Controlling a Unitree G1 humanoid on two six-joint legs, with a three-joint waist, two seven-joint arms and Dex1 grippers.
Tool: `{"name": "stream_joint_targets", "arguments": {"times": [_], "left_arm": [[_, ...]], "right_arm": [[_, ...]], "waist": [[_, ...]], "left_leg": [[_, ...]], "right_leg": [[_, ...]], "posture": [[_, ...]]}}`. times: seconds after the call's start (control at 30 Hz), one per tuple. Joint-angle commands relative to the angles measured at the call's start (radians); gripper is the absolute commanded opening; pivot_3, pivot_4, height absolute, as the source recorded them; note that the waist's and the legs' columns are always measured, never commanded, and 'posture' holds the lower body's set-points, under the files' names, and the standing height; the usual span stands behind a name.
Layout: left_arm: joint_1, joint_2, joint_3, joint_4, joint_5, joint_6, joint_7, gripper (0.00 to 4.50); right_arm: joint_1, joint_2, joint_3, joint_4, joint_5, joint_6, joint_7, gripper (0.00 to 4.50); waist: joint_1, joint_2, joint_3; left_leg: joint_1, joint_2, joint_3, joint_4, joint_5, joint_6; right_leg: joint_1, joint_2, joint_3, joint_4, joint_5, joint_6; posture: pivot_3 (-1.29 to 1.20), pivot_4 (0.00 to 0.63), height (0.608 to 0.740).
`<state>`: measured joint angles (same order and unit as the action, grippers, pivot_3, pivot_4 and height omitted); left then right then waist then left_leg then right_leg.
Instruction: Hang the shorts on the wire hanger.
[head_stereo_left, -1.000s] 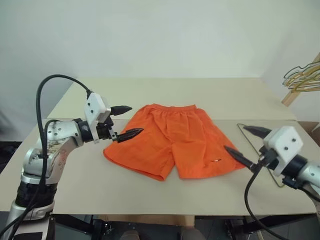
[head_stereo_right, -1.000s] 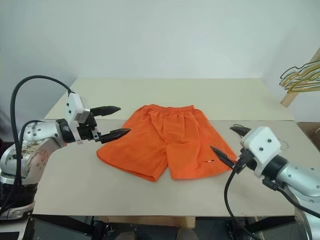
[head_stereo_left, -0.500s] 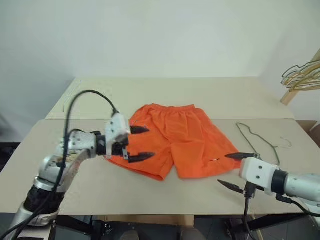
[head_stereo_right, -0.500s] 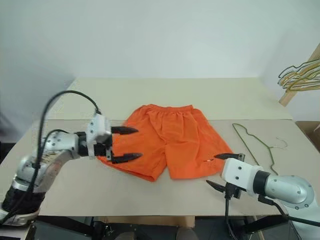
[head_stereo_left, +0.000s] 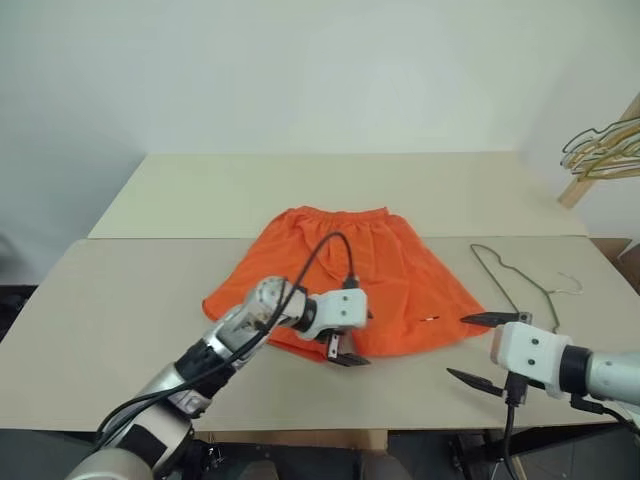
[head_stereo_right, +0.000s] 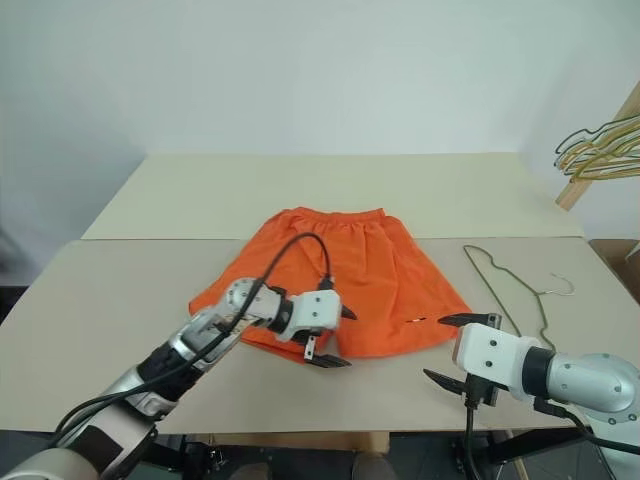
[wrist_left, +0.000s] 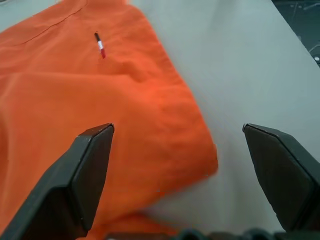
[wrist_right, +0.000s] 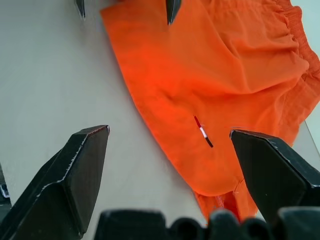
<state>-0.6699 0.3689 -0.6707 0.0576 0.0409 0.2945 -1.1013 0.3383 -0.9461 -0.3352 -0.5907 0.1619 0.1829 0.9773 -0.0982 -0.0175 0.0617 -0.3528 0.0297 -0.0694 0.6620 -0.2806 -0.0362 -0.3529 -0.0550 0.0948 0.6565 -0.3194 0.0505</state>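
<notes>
The orange shorts (head_stereo_left: 350, 265) lie flat in the middle of the table, waistband to the far side, with a tiny white mark (head_stereo_left: 432, 320) near the right leg hem. The wire hanger (head_stereo_left: 510, 285) lies flat just right of them, hook to the right. My left gripper (head_stereo_left: 357, 338) is open and low over the front hem between the two legs; in its wrist view the hem corner (wrist_left: 195, 155) lies between the fingers. My right gripper (head_stereo_left: 458, 347) is open by the right leg hem, holding nothing. The right wrist view shows that leg (wrist_right: 225, 65).
The beige table (head_stereo_left: 130, 300) has a seam running across under the shorts, just below the waistband. A bunch of gold and grey hangers (head_stereo_left: 600, 155) on a wooden rod sticks in at the back right, off the table. The table's front edge is close below both grippers.
My left arm has swung right and down, from the shorts' left edge to the front hem at the middle. My right gripper has sunk a little and rolled. Both stay open.
</notes>
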Motion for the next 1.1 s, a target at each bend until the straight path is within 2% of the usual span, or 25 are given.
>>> {"name": "stream_joint_targets", "arguments": {"times": [0.03,0.13,0.2,0.37,0.63,0.67,0.8,0.9,0.97,1.1], "left_arm": [[-0.025,-0.023,-0.044,0.012,0.056,-0.005,-0.013,4.48],[-0.033,-0.045,-0.067,0.050,0.124,0.001,0.024,4.48],[-0.034,-0.072,-0.050,0.074,0.132,0.009,0.050,4.07],[-0.050,-0.103,-0.034,0.137,0.179,0.011,0.109,2.74],[-0.056,-0.095,-0.027,0.184,0.208,-0.023,0.114,0.14],[-0.056,-0.094,-0.024,0.186,0.211,-0.025,0.114,0.02],[-0.061,-0.090,0.000,0.207,0.221,-0.034,0.131,0.02],[-0.057,-0.050,0.029,0.192,0.222,-0.059,0.124,0.02],[-0.042,0.011,0.055,0.150,0.196,-0.099,0.080,0.02],[0.018,0.198,0.131,0.051,0.115,-0.194,-0.055,0.02]], "right_arm": [[0.022,0.009,-0.065,-0.050,0.003,0.002,-0.007,4.50],[0.054,0.030,-0.089,-0.079,-0.003,0.010,-0.022,4.50],[0.073,0.046,-0.100,-0.100,-0.004,0.018,-0.031,4.50],[0.105,0.065,-0.116,-0.118,-0.017,0.018,-0.044,4.50],[0.095,0.062,-0.123,-0.103,-0.008,0.017,-0.035,4.50],[0.095,0.062,-0.124,-0.102,-0.007,0.016,-0.033,4.50],[0.082,0.057,-0.117,-0.100,-0.002,0.023,-0.030,4.50],[0.071,0.055,-0.109,-0.102,0.000,0.031,-0.029,4.50],[0.065,0.055,-0.108,-0.103,0.000,0.035,-0.026,4.50],[0.057,0.053,-0.105,-0.091,-0.001,0.033,-0.017,4.50]], "waist": [[-0.012,0.001,-0.001],[-0.030,0.002,-0.001],[-0.036,0.004,-0.003],[-0.060,0.007,-0.005],[-0.098,0.007,-0.010],[-0.100,0.007,-0.010],[-0.111,0.008,-0.011],[-0.116,0.008,-0.011],[-0.120,0.008,-0.011],[-0.127,0.010,-0.011]], "left_leg": [[0.000,0.000,0.000,0.000,0.000,0.000],[0.000,0.000,0.000,0.000,0.000,0.000],[0.000,0.000,0.000,0.000,0.000,0.000],[-0.001,0.000,0.000,0.001,0.000,0.000],[0.000,0.000,0.000,0.001,0.000,0.000],[0.000,0.000,0.000,0.001,0.000,0.000],[0.000,0.000,0.000,0.001,0.000,0.000],[0.000,0.000,0.000,0.001,0.000,0.000],[0.000,0.000,0.000,0.001,0.000,0.001],[0.000,0.000,0.000,0.000,0.000,0.001]], "right_leg": [[0.000,0.000,0.001,0.000,0.000,0.000],[0.001,0.000,0.001,0.001,0.000,0.000],[0.002,0.000,0.001,0.001,0.000,0.001],[0.002,0.000,0.001,0.001,-0.001,0.002],[0.004,0.000,0.001,0.001,-0.001,0.002],[0.004,0.000,0.001,0.001,-0.001,0.002],[0.005,0.000,0.002,0.001,-0.001,0.002],[0.005,0.000,0.002,0.002,-0.001,0.002],[0.005,0.000,0.002,0.002,-0.001,0.002],[0.004,0.000,0.002,0.003,-0.001,0.002]], "posture": [[-0.24,0.027,0.740],[-0.26,0.021,0.740],[-0.27,0.018,0.740],[-0.28,0.011,0.740],[-0.28,0.014,0.740],[-0.27,0.015,0.740],[-0.27,0.019,0.740],[-0.26,0.025,0.740],[-0.26,0.030,0.740],[-0.25,0.036,0.740]]}}
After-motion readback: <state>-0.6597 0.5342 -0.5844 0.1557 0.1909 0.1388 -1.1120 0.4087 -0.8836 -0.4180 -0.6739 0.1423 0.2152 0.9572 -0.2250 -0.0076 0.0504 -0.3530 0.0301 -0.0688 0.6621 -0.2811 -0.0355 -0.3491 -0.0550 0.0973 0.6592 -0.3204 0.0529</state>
